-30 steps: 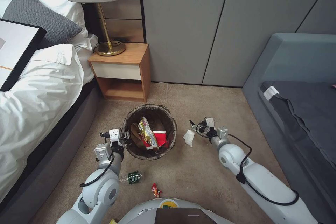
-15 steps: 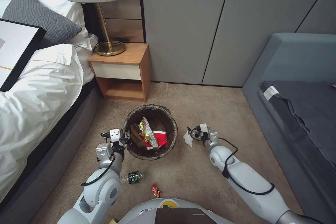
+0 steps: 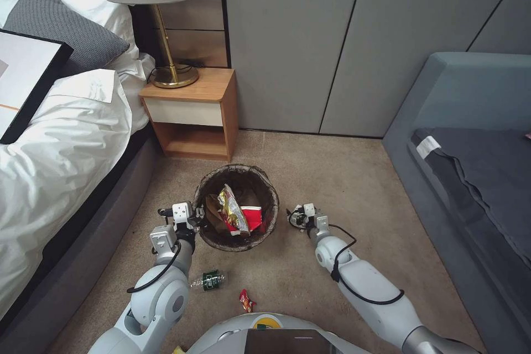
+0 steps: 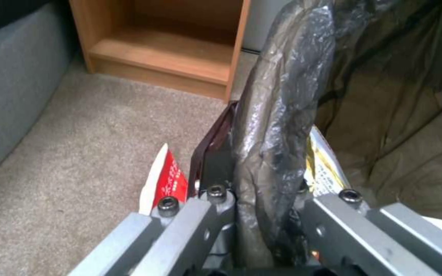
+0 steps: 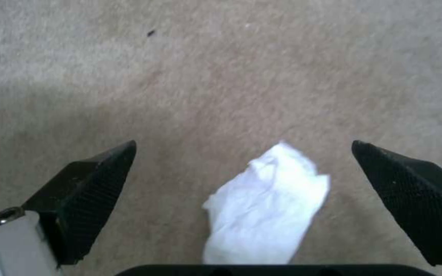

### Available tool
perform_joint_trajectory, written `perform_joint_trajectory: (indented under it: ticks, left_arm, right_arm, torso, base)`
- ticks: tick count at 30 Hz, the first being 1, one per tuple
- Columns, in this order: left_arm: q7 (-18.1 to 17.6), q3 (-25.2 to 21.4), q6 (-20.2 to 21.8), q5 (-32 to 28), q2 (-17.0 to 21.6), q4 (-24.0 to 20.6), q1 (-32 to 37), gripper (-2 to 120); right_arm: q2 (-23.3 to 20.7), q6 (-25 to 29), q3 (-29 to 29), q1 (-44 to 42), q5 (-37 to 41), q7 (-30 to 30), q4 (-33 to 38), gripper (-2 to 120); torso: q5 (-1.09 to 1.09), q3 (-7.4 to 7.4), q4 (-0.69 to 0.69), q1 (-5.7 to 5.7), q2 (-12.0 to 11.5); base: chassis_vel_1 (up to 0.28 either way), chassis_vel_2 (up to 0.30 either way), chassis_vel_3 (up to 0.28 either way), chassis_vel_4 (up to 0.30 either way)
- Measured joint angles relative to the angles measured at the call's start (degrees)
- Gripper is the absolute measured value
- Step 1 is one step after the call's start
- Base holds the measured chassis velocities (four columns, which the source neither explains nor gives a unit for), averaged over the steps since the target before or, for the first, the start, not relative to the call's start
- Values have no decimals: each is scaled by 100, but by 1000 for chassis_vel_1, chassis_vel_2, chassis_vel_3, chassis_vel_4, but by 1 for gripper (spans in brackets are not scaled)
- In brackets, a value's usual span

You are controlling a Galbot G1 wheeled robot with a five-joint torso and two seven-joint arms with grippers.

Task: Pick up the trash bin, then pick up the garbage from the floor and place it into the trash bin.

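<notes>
Bin point(image 3: 237, 207) is held up off the carpet point(image 3: 332, 177), just near of the wooden nightstand point(image 3: 193, 113). Left gripper point(image 3: 191, 218) is clamped on the bin's left rim; in the left wrist view the fingers point(image 4: 221, 214) pinch the wall and the folded-over dark liner point(image 4: 277, 126) together. Judgement: this grip steadies the bin and keeps its mouth facing up for drops from the other arm.

Bin contents: a yellow snack bag point(image 3: 232, 210) and a red-and-white paper cup point(image 3: 253, 218), with tan paper beneath.

Right gripper point(image 5: 244, 191) is spread wide and pointed down at the floor just right of the bin, holding nothing. A white tissue wad point(image 5: 267, 211) lies on the carpet between the two black fingertips point(image 5: 85, 199), untouched as far as I can tell. It is crumpled, light and soft; judged likely to compress when pinched, so straddling it suits a closing grasp.

Left on the floor, nearer the robot: a green-labelled bottle point(image 3: 210, 280) and a small red wrapper point(image 3: 245, 300).
</notes>
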Motion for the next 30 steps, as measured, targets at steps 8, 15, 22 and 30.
perform_joint_trajectory:
  ticks: [8, 15, 22, 30]
  left_arm:
    - [-1, -6, -2, -27, 19, 3, -17, 4]
    - [-1, -20, -6, -52, 42, 13, -29, 4]
    - [-2, -2, -7, -61, 49, 31, -53, 4]
    - [-3, 4, -7, -63, 53, 35, -57, 4]
  right_arm:
    - [244, 77, 0, 44, -166, -9, -442, 100]
    - [358, 94, 65, 90, -256, -6, -754, 100]
    - [371, 120, 162, 95, -296, 14, -898, 100]
    - [463, 201, 157, 187, -368, 9, -1111, 100]
  torso:
    - [0, 0, 0, 0, 0]
    - [0, 0, 0, 0, 0]
    - [0, 0, 0, 0, 0]
    - [0, 0, 0, 0, 0]
  base:
    - [0, 0, 0, 0]
    - [0, 0, 0, 0]
    - [0, 0, 0, 0]
    - [0, 0, 0, 0]
